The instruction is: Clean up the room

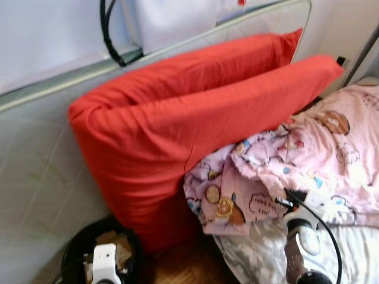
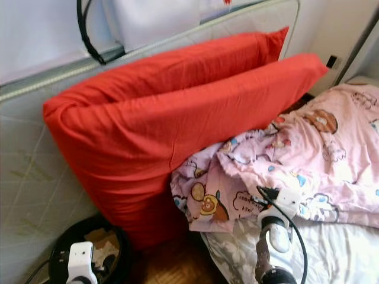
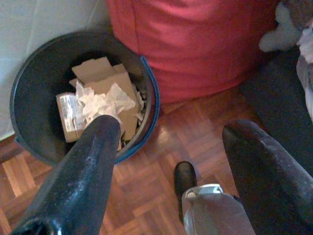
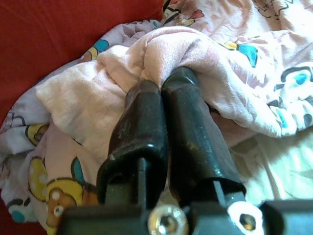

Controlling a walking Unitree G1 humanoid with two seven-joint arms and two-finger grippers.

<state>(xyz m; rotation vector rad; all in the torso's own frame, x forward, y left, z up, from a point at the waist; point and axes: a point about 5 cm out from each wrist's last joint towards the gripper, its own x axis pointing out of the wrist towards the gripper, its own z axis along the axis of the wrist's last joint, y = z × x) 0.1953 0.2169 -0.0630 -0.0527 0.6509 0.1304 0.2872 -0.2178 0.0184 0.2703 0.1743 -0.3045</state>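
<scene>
While my right hand (image 4: 164, 88) is clenching a fold of the pink cartoon-print cotton blanket (image 1: 308, 160) bunched on the bed beside the red fabric cushion (image 1: 177, 118), my released left hand (image 3: 171, 142) is hovering over the black round waste bin (image 3: 29, 73).

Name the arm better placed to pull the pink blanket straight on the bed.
Right: its end effector is shut on the pink blanket, while the left end effector hangs open over the waste bin.
</scene>
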